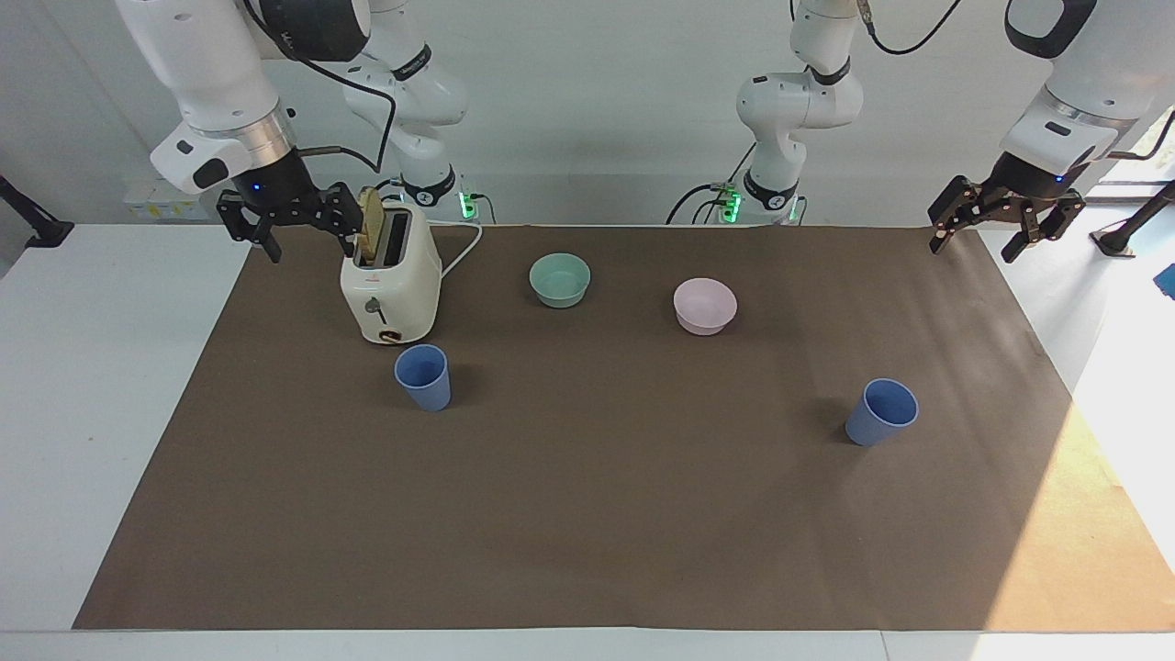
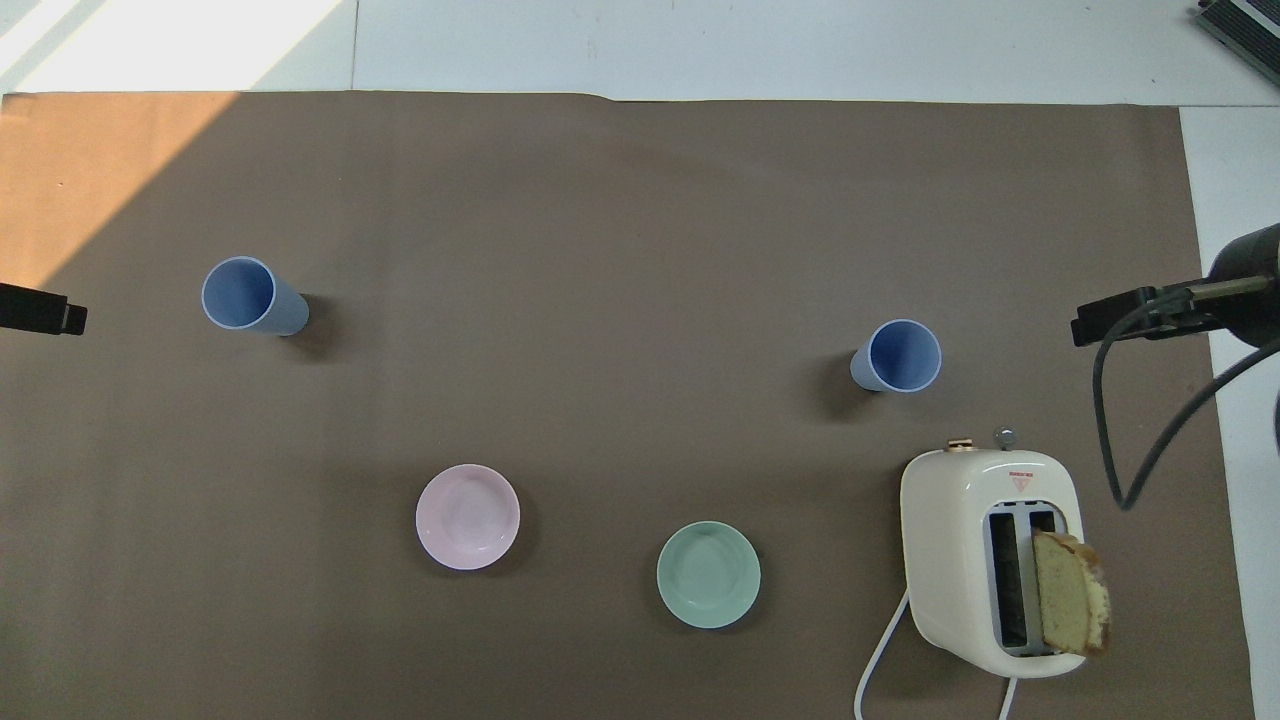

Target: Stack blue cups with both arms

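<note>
Two blue cups stand upright and apart on the brown mat. One cup (image 1: pixel 424 376) (image 2: pixel 897 356) stands just farther from the robots than the toaster, toward the right arm's end. The other cup (image 1: pixel 881 411) (image 2: pixel 250 297) stands toward the left arm's end. My right gripper (image 1: pixel 310 246) (image 2: pixel 1120 318) hangs open and empty in the air beside the toaster's top. My left gripper (image 1: pixel 978 246) (image 2: pixel 40 308) hangs open and empty over the mat's edge at its own end. Neither gripper touches a cup.
A cream toaster (image 1: pixel 390 285) (image 2: pixel 990 560) holds a bread slice (image 1: pixel 370 225) (image 2: pixel 1070 595), its cord trailing toward the robots. A teal bowl (image 1: pixel 560 280) (image 2: pixel 708 575) and a pink bowl (image 1: pixel 705 306) (image 2: pixel 467 517) sit nearer the robots than the cups.
</note>
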Controlling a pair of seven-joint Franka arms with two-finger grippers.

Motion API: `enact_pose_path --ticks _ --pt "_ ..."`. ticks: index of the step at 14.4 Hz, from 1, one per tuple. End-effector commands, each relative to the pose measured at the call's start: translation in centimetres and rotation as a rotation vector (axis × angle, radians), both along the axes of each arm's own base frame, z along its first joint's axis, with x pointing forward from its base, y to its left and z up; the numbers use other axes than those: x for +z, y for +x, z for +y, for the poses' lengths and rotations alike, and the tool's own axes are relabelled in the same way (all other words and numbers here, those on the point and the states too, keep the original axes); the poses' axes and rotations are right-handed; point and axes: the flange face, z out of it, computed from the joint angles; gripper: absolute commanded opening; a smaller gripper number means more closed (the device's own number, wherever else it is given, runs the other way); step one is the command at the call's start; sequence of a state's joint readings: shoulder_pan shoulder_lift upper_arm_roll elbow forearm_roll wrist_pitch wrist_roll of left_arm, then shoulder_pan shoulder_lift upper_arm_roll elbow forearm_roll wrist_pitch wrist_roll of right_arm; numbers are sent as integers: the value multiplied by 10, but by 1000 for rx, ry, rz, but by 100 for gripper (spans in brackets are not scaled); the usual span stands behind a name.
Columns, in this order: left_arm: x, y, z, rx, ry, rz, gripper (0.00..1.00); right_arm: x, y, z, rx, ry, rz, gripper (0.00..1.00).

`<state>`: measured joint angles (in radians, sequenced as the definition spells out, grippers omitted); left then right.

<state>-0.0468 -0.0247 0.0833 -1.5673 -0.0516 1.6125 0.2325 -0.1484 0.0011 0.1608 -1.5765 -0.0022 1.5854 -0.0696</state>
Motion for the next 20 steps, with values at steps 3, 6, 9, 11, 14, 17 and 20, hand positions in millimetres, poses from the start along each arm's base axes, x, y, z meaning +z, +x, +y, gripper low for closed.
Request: enact_pose_path --ticks 3,6,9,11,14,17,20 --pt "3 -2 2 12 18 4 100 0 -3 0 -18 20 -4 100" --pt "3 1 2 16 20 -2 100 0 -3 0 -18 20 -4 100" --pt "3 1 3 10 40 9 100 0 -3 0 -18 20 -4 100" --pt "3 0 2 6 39 10 100 0 -3 0 -18 19 -4 100" --pt "-5 4 3 7 36 31 100 0 -3 0 -18 20 -4 100" --pt "-3 4 4 15 30 13 100 0 -3 0 -18 20 -4 100" --pt "-4 3 4 17 34 15 100 0 -3 0 -18 20 -4 100"
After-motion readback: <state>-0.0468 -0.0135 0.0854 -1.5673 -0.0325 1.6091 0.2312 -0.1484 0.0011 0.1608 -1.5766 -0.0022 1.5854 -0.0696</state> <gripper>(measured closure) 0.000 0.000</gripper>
